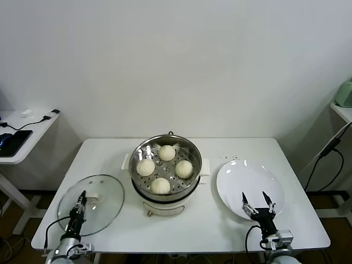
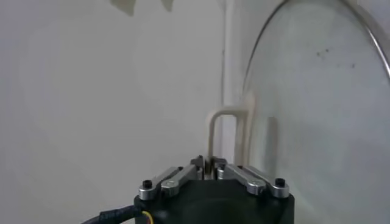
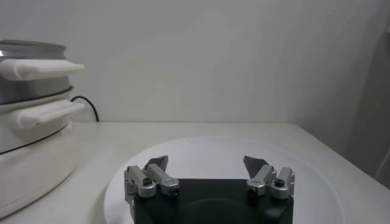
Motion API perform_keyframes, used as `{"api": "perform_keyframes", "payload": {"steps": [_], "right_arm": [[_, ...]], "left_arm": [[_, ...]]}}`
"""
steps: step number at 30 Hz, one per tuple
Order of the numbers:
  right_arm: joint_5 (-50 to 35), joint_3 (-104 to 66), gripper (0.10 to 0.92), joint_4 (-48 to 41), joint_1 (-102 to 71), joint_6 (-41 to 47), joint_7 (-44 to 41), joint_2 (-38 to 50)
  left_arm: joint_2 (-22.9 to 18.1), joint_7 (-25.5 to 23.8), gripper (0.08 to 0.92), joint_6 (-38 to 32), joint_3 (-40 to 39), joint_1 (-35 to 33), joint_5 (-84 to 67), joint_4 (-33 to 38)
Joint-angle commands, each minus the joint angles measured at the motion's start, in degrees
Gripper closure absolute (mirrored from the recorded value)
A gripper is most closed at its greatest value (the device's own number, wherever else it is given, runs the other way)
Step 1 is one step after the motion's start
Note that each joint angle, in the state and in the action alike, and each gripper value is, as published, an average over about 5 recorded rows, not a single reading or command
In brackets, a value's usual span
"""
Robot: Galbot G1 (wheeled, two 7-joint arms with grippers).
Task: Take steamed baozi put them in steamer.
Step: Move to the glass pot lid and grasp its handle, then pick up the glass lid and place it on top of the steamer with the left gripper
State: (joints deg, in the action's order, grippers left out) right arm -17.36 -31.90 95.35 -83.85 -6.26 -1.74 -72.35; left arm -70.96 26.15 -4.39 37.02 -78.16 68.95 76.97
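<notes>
Several off-white baozi sit on the perforated tray inside the shiny steamer [image 1: 192, 153] at the table's middle: one at the back [image 1: 166, 152], one on the left [image 1: 146, 167], one on the right [image 1: 183, 168], one at the front [image 1: 160, 185]. The steamer's cream handles also show in the right wrist view [image 3: 36, 67]. My right gripper [image 1: 254, 197] [image 3: 206, 163] is open and empty, low over the near part of the bare white plate [image 1: 242, 176] [image 3: 219, 149]. My left gripper [image 1: 81, 201] [image 2: 207, 163] is shut, at the near left over the glass lid [image 1: 107, 190].
The glass lid [image 2: 317, 91] with its cream handle [image 2: 222, 122] lies flat left of the steamer. A few dark crumbs [image 1: 234, 159] lie behind the plate. A side table with cables [image 1: 22, 132] stands far left; a shelf with a green appliance [image 1: 345, 93] far right.
</notes>
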Motion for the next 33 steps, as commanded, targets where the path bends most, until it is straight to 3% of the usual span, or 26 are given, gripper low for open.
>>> {"api": "perform_keyframes", "payload": {"steps": [1, 9, 13, 17, 24, 33], "right_arm": [[0.0, -0.1, 0.203, 0.7, -0.4, 0.1, -0.1, 0.2], [0.4, -0.6, 0.203, 3.0, -2.5, 0.1, -0.2, 0.6], [1.5, -0.8, 0.203, 3.3, -2.7, -0.1, -0.1, 0.5], [2.5, -0.8, 0.203, 3.2, -2.5, -0.5, 0.1, 0.2], [5.2, -0.2, 0.203, 3.3, -3.0, -1.9, 0.1, -0.1], [5.7, 0.4, 0.203, 2.1, -3.0, -4.5, 0.5, -1.0]], "left_arm": [[0.6, -3.7, 0.827, 0.5, 1.2, -2.7, -8.2, 9.0], [5.7, -14.4, 0.867, 5.2, 7.1, -8.2, -17.1, 27.2], [8.9, -21.0, 0.867, 12.0, 8.5, -8.6, -21.4, 35.9], [9.5, -26.2, 0.867, 18.6, 6.1, -7.0, -20.8, 43.5], [6.7, -32.1, 0.867, 29.7, -10.1, -1.9, -6.5, 49.9], [-1.2, -38.7, 0.867, 40.1, -31.5, 6.7, 10.8, 48.6]]}}
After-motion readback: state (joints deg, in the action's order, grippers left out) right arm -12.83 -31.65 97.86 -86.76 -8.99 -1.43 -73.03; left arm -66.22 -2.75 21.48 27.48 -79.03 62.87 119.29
